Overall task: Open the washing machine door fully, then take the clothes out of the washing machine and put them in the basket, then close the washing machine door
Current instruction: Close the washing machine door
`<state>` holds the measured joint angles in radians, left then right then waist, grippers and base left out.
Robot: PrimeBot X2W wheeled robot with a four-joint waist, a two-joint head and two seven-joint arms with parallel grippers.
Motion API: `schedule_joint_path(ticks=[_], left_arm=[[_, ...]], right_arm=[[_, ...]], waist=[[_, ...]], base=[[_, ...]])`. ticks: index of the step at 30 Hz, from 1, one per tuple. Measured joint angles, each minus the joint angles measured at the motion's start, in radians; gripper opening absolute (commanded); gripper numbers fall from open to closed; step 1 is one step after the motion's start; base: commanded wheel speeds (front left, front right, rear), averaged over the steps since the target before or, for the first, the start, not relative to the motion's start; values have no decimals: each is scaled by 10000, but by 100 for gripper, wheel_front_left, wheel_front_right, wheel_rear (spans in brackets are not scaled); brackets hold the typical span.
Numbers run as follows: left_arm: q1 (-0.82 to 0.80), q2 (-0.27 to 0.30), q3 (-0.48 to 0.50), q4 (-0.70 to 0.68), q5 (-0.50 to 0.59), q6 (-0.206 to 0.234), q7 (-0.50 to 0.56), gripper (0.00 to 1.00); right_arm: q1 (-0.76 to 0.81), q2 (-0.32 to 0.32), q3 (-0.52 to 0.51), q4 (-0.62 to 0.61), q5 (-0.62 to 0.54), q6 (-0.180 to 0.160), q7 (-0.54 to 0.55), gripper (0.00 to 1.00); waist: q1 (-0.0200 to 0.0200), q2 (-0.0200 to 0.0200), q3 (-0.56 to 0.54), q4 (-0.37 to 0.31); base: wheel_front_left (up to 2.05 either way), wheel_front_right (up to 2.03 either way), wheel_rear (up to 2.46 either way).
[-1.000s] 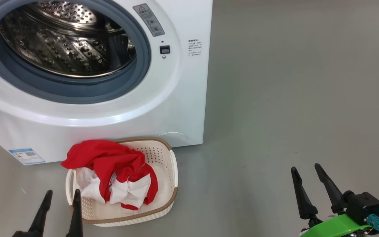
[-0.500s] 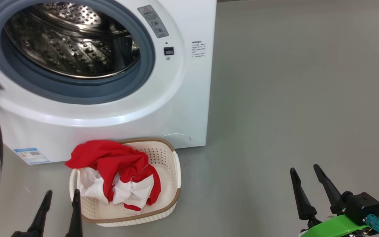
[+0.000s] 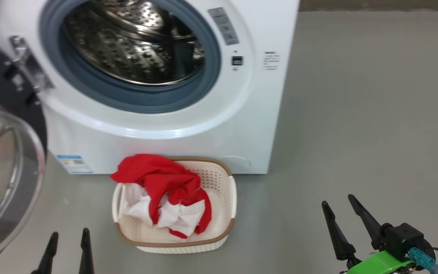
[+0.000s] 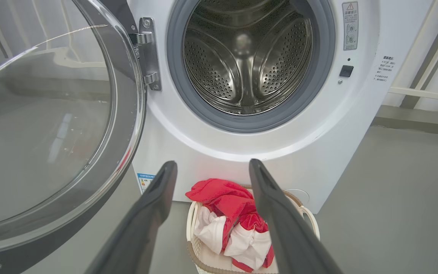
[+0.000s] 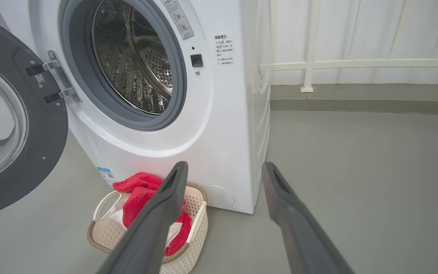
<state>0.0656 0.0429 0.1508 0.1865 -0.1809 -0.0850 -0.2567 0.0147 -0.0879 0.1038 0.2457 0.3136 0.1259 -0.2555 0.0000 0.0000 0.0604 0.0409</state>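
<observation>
Clothes [image 3: 165, 186], soft red fabric tangled with crumpled white, lay heaped in the basket [image 3: 219, 182], filling its left and middle and spilling over the far left rim. The basket stood on the grey floor [image 3: 356, 114] just in front of the washing machine [image 3: 165, 140], below the round opening. The washing machine door [image 3: 2, 160] hung swung out to the left on its metal hinge [image 4: 148, 53], well apart from the opening. Inside the grey rubber ring [image 4: 174, 76], the drum [image 4: 247, 64] showed shiny perforated steel and raised ribs. The left fingers [image 3: 86, 255] pointed forward at the near left, just beside the basket's near left corner, spread apart and gripping nothing. The right fingers [image 3: 337, 234] rose at the near right over the floor, well apart from the basket, likewise released and empty. The basket was a rounded rectangle of cream perforated plastic with a brown woven-look rim. The door was a glossy black ring around bulging clear glass, and the machine was a smooth white box with a small blue label sticker [image 3: 73, 163] low on its left.
</observation>
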Motion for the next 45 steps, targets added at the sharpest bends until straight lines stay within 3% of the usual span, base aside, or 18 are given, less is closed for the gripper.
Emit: schedule_joint_path(ticks=[10,22,32,45], left_arm=[[463,-2,-345,50,-414,608,0,100],[896,0,-809,-81,-700,1022,0,100],[1016,2,-928,-115,-838,1127,0,100],[1139,4,-918,-222,-943,1154,2,100]], right_arm=[[-1,-263,418,232,40,0,2,100],[-1,-313,1041,351,173,0,2,100],[-6,-295,1179,437,295,0,2,100],[-5,-276,1312,454,372,0,2,100]], waist=[[0,0,-184,1581],[0,0,-548,3528],[0,0,-762,4243],[0,1,-824,4185]], base=[[0,0,0],[0,0,0],[0,0,0],[0,0,0]])
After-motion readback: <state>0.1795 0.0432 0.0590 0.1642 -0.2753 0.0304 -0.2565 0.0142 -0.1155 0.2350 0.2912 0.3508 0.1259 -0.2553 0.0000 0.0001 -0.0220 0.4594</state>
